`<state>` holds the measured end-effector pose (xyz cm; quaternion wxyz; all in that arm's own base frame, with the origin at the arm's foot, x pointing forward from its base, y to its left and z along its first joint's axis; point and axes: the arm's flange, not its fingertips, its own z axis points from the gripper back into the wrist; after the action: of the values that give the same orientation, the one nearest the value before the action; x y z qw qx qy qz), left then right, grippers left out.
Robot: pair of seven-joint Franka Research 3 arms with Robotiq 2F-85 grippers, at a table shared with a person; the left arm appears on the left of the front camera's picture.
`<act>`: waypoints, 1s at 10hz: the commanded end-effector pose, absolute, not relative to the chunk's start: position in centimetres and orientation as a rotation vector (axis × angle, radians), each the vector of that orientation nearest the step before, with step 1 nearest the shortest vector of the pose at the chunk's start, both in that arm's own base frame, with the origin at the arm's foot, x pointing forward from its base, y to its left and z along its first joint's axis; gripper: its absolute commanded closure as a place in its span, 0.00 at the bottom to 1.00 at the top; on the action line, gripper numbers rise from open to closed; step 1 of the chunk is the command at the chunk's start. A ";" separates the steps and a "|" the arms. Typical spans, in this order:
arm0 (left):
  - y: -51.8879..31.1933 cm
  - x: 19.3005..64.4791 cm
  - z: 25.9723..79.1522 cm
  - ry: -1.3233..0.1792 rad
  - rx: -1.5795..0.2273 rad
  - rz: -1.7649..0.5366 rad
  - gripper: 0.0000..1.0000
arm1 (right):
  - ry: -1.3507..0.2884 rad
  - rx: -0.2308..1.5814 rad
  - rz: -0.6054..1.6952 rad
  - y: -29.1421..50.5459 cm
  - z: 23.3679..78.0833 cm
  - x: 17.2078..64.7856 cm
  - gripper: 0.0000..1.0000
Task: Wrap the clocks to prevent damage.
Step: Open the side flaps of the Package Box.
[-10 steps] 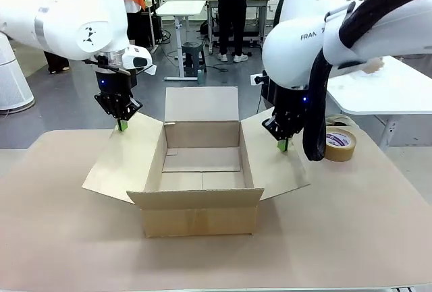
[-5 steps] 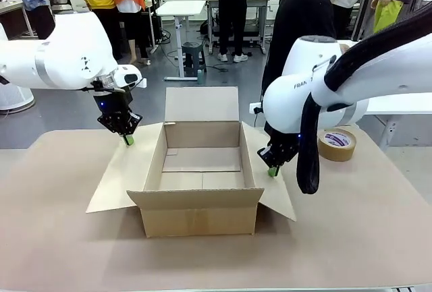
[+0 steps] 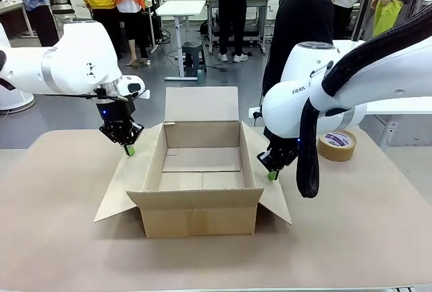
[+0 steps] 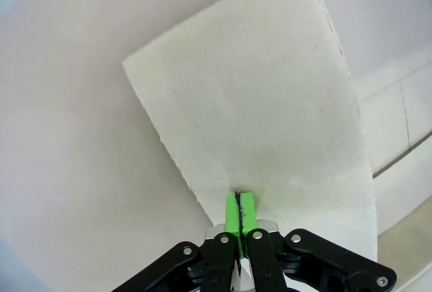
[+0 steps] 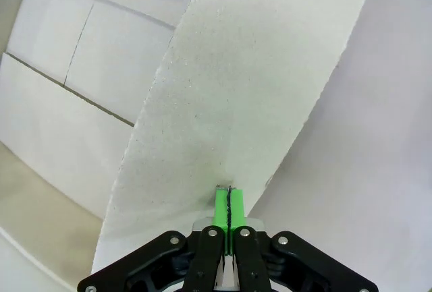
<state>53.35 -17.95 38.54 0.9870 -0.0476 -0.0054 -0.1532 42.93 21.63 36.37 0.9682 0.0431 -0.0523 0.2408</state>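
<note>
Front view: an open brown cardboard box (image 3: 199,214) sits in the middle of the tabletop (image 3: 67,251). The left hand (image 3: 128,150), fingers shut together, touches its left flap (image 3: 131,179). The right hand (image 3: 272,174), also shut together, touches its right flap (image 3: 275,201).

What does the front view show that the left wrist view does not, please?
Front view: the whole open box, the tape roll beside it, and the right gripper, shut, tip on the right flap. Left wrist view: close up, the green pads pressed together with nothing between them. Both: the left gripper tip down on the left flap.
</note>
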 end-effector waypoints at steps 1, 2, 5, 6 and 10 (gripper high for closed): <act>-18.0 52.8 39.0 0.018 -0.119 -0.320 1.00 | -0.108 0.113 0.495 21.6 36.3 42.7 0.99; -18.1 52.4 39.2 0.010 -0.116 -0.325 1.00 | -0.112 0.115 0.495 21.7 36.5 42.8 0.99; -18.0 52.2 39.8 -0.058 -0.071 -0.285 1.00 | -0.108 0.088 0.486 21.6 36.5 42.9 0.99; -18.3 52.8 39.3 -0.002 -0.093 -0.318 1.00 | -0.108 0.088 0.486 21.6 36.5 42.9 0.99; -18.3 52.8 39.3 -0.002 -0.093 -0.318 1.00 | -0.108 0.088 0.486 21.6 36.5 42.9 0.99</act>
<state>52.90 -18.31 39.38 0.9867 -0.0455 -0.0043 -0.1561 43.02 21.61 36.62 0.9682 0.0437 -0.0548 0.2399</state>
